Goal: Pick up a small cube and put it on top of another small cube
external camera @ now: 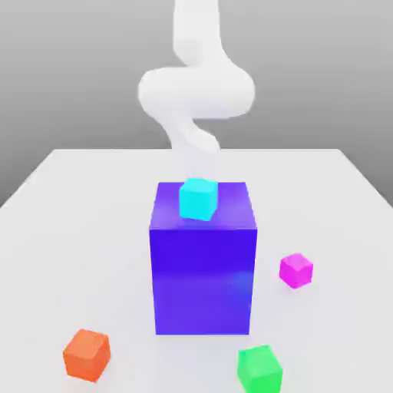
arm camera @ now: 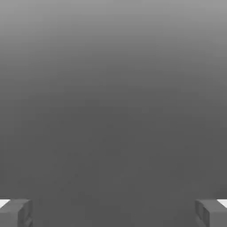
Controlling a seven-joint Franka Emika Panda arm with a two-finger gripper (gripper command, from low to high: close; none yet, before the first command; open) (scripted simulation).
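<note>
A small cyan cube (external camera: 199,199) sits on the top face of a large blue block (external camera: 203,269) in the middle of the table. Three more small cubes lie on the table: a magenta one (external camera: 295,270) on the exterior view's right of the block, an orange one (external camera: 87,355) at the front left and a green one (external camera: 259,369) at the front. My white arm (external camera: 196,92) rises behind the block. In the hand view my gripper (arm camera: 113,213) is open, its fingertips (arm camera: 15,212) far apart with nothing between them and plain grey beyond.
The white table (external camera: 77,230) stretches to both sides of the blue block, and its far edge runs behind the arm. The tall block stands between the arm and the front cubes.
</note>
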